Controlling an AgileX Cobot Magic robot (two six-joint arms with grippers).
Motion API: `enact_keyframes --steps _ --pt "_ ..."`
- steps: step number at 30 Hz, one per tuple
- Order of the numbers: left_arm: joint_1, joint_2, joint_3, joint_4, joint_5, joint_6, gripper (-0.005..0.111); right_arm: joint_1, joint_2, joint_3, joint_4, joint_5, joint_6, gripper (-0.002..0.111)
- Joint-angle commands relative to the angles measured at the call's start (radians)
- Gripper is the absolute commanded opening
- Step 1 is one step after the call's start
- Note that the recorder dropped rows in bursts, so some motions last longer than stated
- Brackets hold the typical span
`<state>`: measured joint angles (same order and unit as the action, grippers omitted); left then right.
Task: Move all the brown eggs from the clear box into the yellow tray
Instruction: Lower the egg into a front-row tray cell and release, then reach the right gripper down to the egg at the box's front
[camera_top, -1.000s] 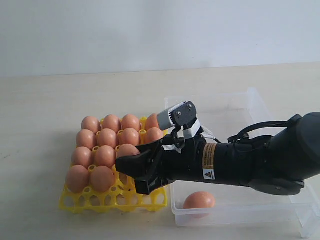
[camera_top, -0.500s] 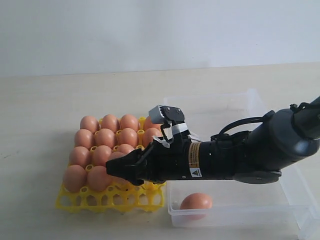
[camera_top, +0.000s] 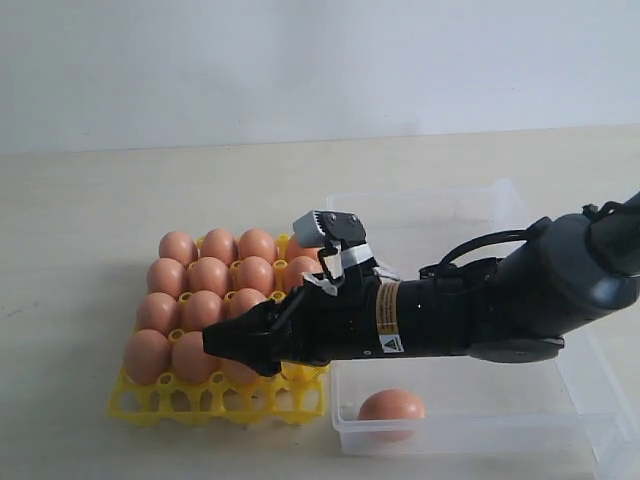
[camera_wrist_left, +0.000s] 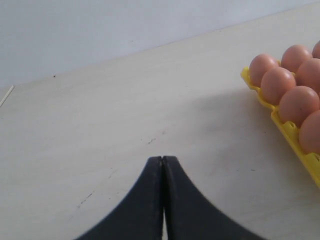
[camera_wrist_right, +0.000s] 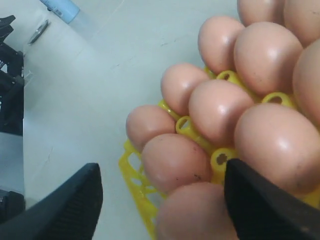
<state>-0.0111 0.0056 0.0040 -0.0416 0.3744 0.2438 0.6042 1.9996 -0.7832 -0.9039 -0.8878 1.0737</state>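
Observation:
The yellow tray (camera_top: 215, 400) holds several brown eggs (camera_top: 207, 275) in its back rows; its front row of cups stands bare. My right gripper (camera_top: 238, 352) reaches across, low over the tray's front right part. In the right wrist view this gripper (camera_wrist_right: 161, 167) is open. An egg (camera_wrist_right: 195, 215) sits between the fingers, close to one of them (camera_wrist_right: 260, 205) and well apart from the other. One egg (camera_top: 392, 406) lies in the clear box (camera_top: 430, 195). My left gripper (camera_wrist_left: 163, 158) is shut on nothing above bare table, beside the tray's edge (camera_wrist_left: 295, 145).
The right arm's dark body (camera_top: 470, 315) lies across the clear box and hides much of its inside. Light table surface (camera_top: 80, 230) stretches to the left of the tray and behind it. The left arm is outside the exterior view.
The right arm has moved left and lower over the tray. The egg carried at its fingers a second ago now sits down among the tray's eggs, under the gripper.

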Motion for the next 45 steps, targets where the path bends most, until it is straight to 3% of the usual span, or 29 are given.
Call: enact_keyframes --steps 1,3,5,6,7,9,16,18,20,22,25,27,30,33,36,39,45 --pt "-0.001 -0.006 -0.004 -0.008 -0.011 -0.007 0.000 0.001 -0.178 -0.002 -0.071 0.184 0.097 0.060" --pt "-0.001 -0.006 -0.004 -0.008 -0.011 -0.007 0.000 0.001 -0.308 -0.013 -0.308 0.412 0.210 0.054" --pt "-0.001 -0.006 -0.004 -0.008 -0.011 -0.007 0.000 -0.003 -0.418 -0.028 -0.732 0.538 0.600 0.051" --pt "-0.001 -0.006 -0.004 -0.008 -0.011 -0.007 0.000 -0.020 -0.473 -0.040 -0.840 0.542 0.884 0.050" --pt "-0.001 -0.006 -0.004 -0.008 -0.011 -0.007 0.000 -0.057 -0.515 -0.044 -0.840 0.506 1.025 0.050" --pt "-0.001 -0.006 -0.004 -0.008 -0.011 -0.007 0.000 -0.095 -0.566 -0.075 -0.840 0.378 1.055 0.050" --pt "-0.001 -0.006 -0.004 -0.008 -0.011 -0.007 0.000 -0.109 -0.585 -0.164 -0.833 0.442 0.920 0.050" --pt "-0.001 -0.006 -0.004 -0.008 -0.011 -0.007 0.000 -0.109 -0.585 -0.164 -0.658 0.460 0.677 0.050" --pt "-0.001 -0.006 -0.004 -0.008 -0.011 -0.007 0.000 -0.109 -0.597 -0.155 -0.375 0.497 0.257 0.050" --pt "-0.001 -0.006 -0.004 -0.008 -0.011 -0.007 0.000 -0.101 -0.613 -0.147 -0.042 0.597 -0.300 0.050" --pt "-0.001 -0.006 -0.004 -0.008 -0.011 -0.007 0.000 -0.080 -0.631 -0.164 0.282 0.895 -1.006 0.050" --pt "-0.001 -0.006 -0.004 -0.008 -0.011 -0.007 0.000 -0.075 -0.637 -0.204 0.429 1.219 -1.282 0.050" --pt "-0.001 -0.006 -0.004 -0.008 -0.011 -0.007 0.000 -0.075 -0.594 -0.298 0.629 1.808 -1.379 0.050" --pt "-0.001 -0.006 -0.004 -0.008 -0.011 -0.007 0.000 -0.059 -0.527 -0.349 0.790 2.109 -1.482 0.050" --pt "-0.001 -0.006 -0.004 -0.008 -0.011 -0.007 0.000 -0.016 -0.491 -0.374 0.819 2.109 -1.701 0.050" --pt "-0.001 -0.006 -0.004 -0.008 -0.011 -0.007 0.000 0.029 -0.466 -0.380 0.844 1.984 -1.923 0.050" --pt "-0.001 -0.006 -0.004 -0.008 -0.011 -0.007 0.000 0.048 -0.337 -0.380 0.819 1.859 -2.117 0.050"
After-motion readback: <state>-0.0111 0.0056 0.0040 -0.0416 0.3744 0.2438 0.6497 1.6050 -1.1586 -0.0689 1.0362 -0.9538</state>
